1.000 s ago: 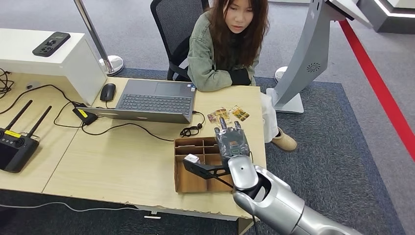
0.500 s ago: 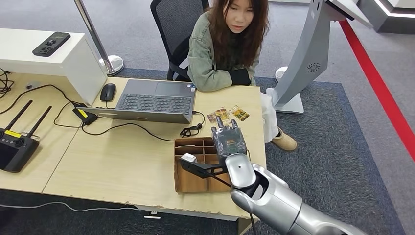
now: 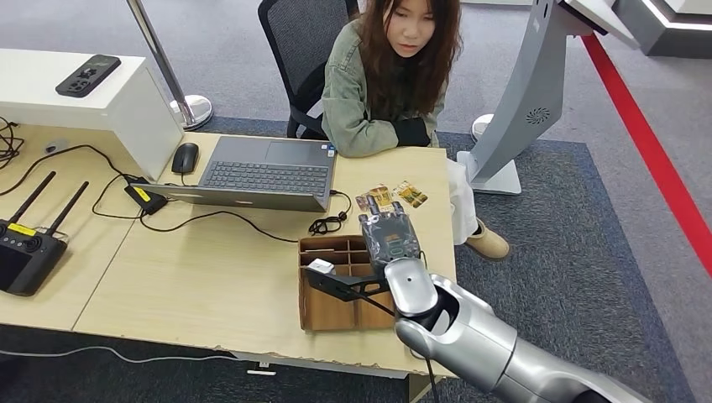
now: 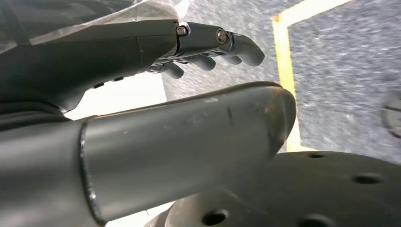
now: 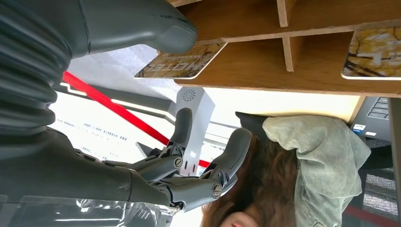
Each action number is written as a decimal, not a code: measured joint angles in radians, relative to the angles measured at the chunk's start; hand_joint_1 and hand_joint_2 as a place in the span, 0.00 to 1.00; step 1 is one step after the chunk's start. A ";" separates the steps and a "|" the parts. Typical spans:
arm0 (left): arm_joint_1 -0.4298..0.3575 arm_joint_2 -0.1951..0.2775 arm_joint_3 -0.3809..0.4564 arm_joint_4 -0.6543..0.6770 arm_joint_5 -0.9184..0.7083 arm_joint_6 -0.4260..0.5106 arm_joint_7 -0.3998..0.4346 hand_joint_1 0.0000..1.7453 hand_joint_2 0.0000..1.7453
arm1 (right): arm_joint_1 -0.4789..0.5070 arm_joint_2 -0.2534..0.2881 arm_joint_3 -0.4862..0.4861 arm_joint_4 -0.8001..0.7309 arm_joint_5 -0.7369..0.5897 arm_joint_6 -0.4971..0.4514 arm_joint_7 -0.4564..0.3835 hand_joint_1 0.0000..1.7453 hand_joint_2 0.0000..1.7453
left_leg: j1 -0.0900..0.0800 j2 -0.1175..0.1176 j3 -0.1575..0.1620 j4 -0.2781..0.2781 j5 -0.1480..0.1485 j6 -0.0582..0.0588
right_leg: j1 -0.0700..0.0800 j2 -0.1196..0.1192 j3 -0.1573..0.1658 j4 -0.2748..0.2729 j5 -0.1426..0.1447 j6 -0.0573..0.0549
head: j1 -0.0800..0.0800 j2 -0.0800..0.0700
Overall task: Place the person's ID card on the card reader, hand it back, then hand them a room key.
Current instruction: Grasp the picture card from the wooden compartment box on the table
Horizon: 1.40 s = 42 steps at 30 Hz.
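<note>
Cards lie on the table just beyond the right hand, whose spread fingers hold nothing.

Right arm: silver shell with a dark joint recess and black cable. Right robot hand: dark grey, clear plastic film over its back, ribbed grey cover, screw-pinned fingers.

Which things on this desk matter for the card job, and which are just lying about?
Job: cards; right robot hand, above the box; person.
Lying about: laptop; mouse; controller; handheld remote.
</note>
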State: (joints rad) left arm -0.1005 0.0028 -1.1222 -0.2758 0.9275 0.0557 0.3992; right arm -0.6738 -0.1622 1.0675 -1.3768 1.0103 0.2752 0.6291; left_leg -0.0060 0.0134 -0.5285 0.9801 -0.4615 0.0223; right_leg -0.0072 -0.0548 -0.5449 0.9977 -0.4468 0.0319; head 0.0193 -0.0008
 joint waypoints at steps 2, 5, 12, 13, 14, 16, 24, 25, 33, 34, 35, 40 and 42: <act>0.003 0.015 0.014 -0.011 0.016 -0.010 -0.026 0.00 0.00 | -0.004 -0.002 0.006 0.002 -0.005 -0.005 0.000 0.40 1.00 | 0.000 0.000 0.000 0.000 0.000 0.000 | 0.000 0.000 0.000 0.000 0.000 0.000 | 0.000 0.000; 0.008 0.040 0.035 -0.029 0.041 -0.025 -0.066 0.00 0.00 | -0.009 -0.005 0.016 0.005 -0.011 -0.011 0.000 0.48 1.00 | 0.000 0.000 0.000 0.000 0.000 0.000 | 0.000 0.000 0.000 0.000 0.000 0.000 | 0.000 0.000; 0.015 0.094 0.069 -0.071 0.075 -0.048 -0.111 0.00 0.00 | -0.013 -0.013 0.029 0.009 -0.017 -0.022 0.000 0.49 1.00 | 0.000 0.000 0.000 0.000 0.000 0.000 | 0.000 0.000 0.000 0.000 0.000 0.000 | 0.000 0.000; 0.016 0.099 0.073 -0.076 0.076 -0.048 -0.112 0.00 0.00 | -0.013 -0.014 0.029 0.010 -0.017 -0.022 0.000 0.48 1.00 | 0.000 0.000 0.000 0.000 0.000 0.000 | 0.000 0.000 0.000 0.000 0.000 0.000 | 0.000 0.000; 0.016 0.103 0.075 -0.080 0.077 -0.048 -0.112 0.00 0.00 | -0.013 -0.014 0.030 0.010 -0.017 -0.023 0.000 0.48 1.00 | 0.000 0.000 0.000 0.000 0.000 0.000 | 0.000 0.000 0.000 0.000 0.000 0.000 | 0.000 0.000; 0.018 0.109 0.079 -0.088 0.078 -0.048 -0.113 0.00 0.00 | -0.013 -0.016 0.031 0.010 -0.017 -0.025 0.000 0.47 1.00 | 0.000 0.000 0.000 0.000 0.000 0.000 | 0.000 0.000 0.000 0.000 0.000 0.000 | 0.000 0.000; 0.011 0.004 0.007 -0.064 -0.096 0.072 0.248 0.00 0.00 | 0.002 -0.009 0.037 0.012 0.028 -0.046 0.000 0.48 1.00 | -0.001 0.000 -0.001 0.000 0.000 0.000 | -0.001 0.000 -0.001 0.000 0.000 0.000 | 0.000 0.000; 0.011 -0.012 -0.002 -0.058 -0.098 0.074 0.255 0.00 0.00 | 0.007 -0.007 0.036 0.012 0.033 -0.044 0.000 0.48 1.00 | -0.001 -0.001 -0.001 0.000 0.000 0.000 | -0.001 0.000 -0.001 0.000 0.000 0.000 | 0.000 0.000; -0.003 -0.049 -0.044 -0.021 -0.098 0.068 0.257 0.00 0.00 | 0.019 0.001 0.028 0.011 0.041 -0.029 0.000 0.49 1.00 | 0.000 -0.001 -0.001 0.000 0.000 -0.001 | 0.000 0.000 -0.001 -0.001 0.001 -0.001 | 0.000 0.000; -0.004 -0.050 -0.047 -0.019 -0.098 0.068 0.256 0.00 0.00 | 0.020 0.001 0.026 0.011 0.041 -0.027 0.000 0.49 1.00 | 0.000 -0.001 -0.001 0.000 0.000 -0.001 | 0.000 0.000 -0.001 -0.001 0.001 -0.001 | 0.000 0.000; -0.005 -0.051 -0.049 -0.017 -0.098 0.068 0.256 0.00 0.00 | 0.021 0.002 0.025 0.011 0.043 -0.026 0.000 0.49 1.00 | 0.000 -0.001 -0.001 0.000 0.000 -0.001 | 0.000 0.000 -0.001 -0.001 0.001 -0.001 | 0.000 0.000; -0.008 -0.055 -0.058 -0.008 -0.098 0.068 0.255 0.00 0.00 | 0.027 0.002 0.019 0.011 0.048 -0.021 0.000 0.49 1.00 | 0.001 -0.001 -0.001 0.000 0.001 -0.001 | 0.000 0.000 -0.001 0.000 0.001 -0.001 | 0.000 0.000; -0.009 -0.055 -0.060 -0.006 -0.099 0.068 0.255 0.00 0.00 | 0.030 0.002 0.017 0.010 0.050 -0.019 0.000 0.49 1.00 | 0.000 -0.001 -0.001 0.000 0.001 -0.001 | 0.000 0.000 -0.001 0.000 0.001 -0.001 | 0.000 0.000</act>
State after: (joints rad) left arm -0.1097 -0.0525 -1.1827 -0.2816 0.8290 0.1234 0.6542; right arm -0.6443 -0.1603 1.0840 -1.3664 1.0604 0.2558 0.6291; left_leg -0.0055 0.0125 -0.5292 0.9801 -0.4610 0.0216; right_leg -0.0068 -0.0546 -0.5454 0.9973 -0.4462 0.0312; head 0.0191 -0.0008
